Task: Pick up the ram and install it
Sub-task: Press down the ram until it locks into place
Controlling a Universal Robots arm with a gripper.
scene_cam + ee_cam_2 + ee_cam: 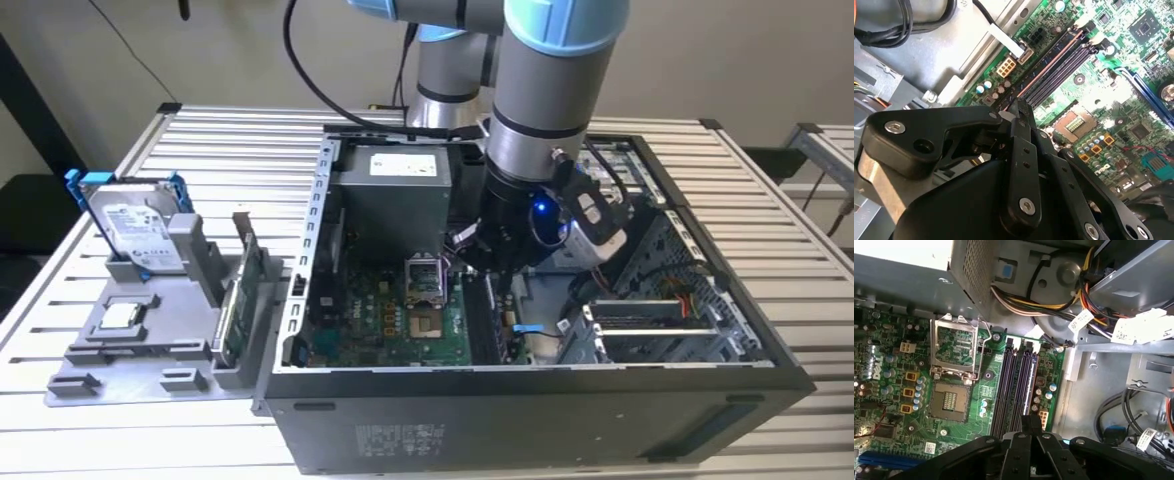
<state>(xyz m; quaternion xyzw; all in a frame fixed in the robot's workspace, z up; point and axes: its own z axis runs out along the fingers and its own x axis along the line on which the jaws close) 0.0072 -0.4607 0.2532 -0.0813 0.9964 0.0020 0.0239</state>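
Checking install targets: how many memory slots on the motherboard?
4 memory slots, side by side on the motherboard in the first wrist view. The end effector hides their near ends.

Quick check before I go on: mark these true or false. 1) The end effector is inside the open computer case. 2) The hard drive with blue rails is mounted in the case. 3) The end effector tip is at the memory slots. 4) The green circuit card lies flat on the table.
1) True. The end effector is down inside the open computer case, over the motherboard.
2) False. The hard drive stands in the grey holder outside the case, on the exterior view's left.
3) True. Its tip sits at one end of the memory slots.
4) False. The green circuit card stands on edge in the holder.
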